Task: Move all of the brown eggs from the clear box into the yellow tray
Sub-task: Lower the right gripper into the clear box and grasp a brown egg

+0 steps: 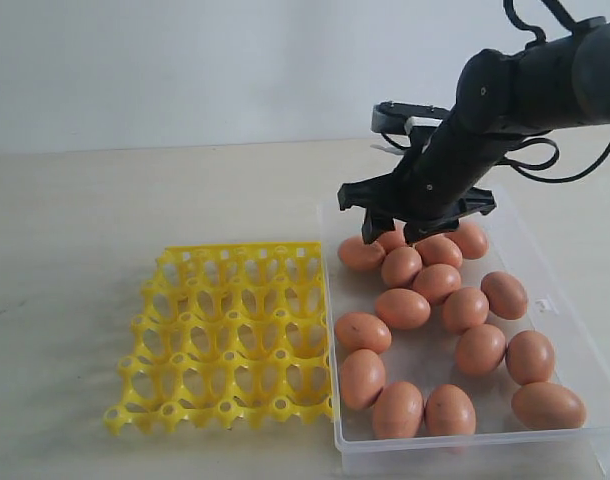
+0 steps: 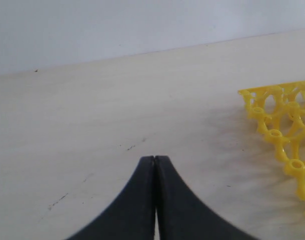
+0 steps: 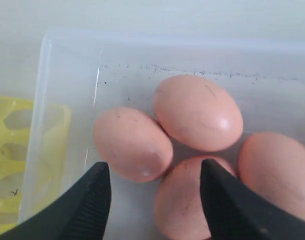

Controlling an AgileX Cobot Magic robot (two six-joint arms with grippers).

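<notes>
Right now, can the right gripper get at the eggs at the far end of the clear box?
Probably yes. The right gripper hangs open right above those brown eggs with nothing over them. They lie packed touching each other, though, so the fingers may find little room to slip between neighbours.

Raised exterior overview; close wrist views, apparently sharing yellow tray (image 2: 274, 134).

The right gripper (image 1: 391, 238) is hiding parts of the farthest brown eggs (image 1: 440, 250) from me; picture edges are cropping one near corner of the clear box (image 1: 465, 448) and, at the left wrist, the yellow tray (image 2: 275, 135)
</notes>
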